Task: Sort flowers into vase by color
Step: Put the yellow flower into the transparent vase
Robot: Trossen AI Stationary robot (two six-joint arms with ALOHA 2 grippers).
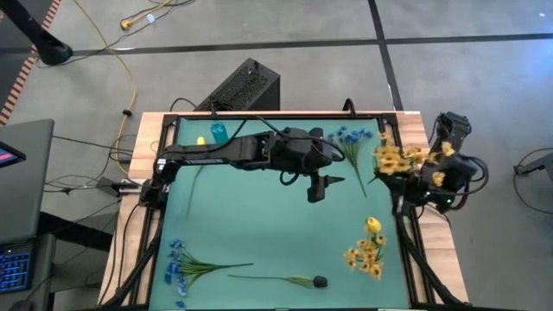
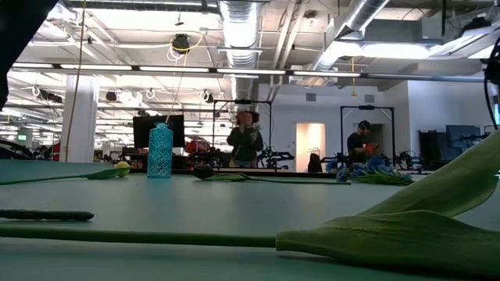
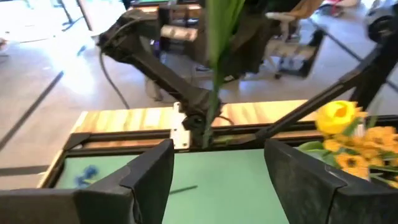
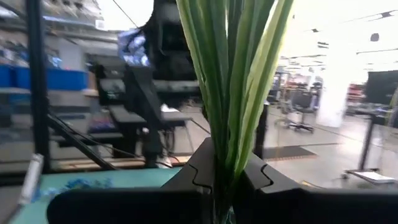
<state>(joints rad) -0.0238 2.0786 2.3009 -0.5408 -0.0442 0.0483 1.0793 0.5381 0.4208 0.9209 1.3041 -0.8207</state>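
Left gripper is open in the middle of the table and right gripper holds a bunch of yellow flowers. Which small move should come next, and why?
Probably the left gripper, open and empty over the mat, should move toward the loose yellow sprig near the right side. The right gripper is shut on the yellow bunch at the table's right edge, so more yellow can join it.

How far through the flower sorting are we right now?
Not far. No flower stands in the blue vase yet. In hand: the right tool is shut on a yellow bunch at the table's right edge; the left tool hangs open and empty over mid-table. Left lying: blue sprigs, a yellow cluster, a dark bud and a yellow bud.
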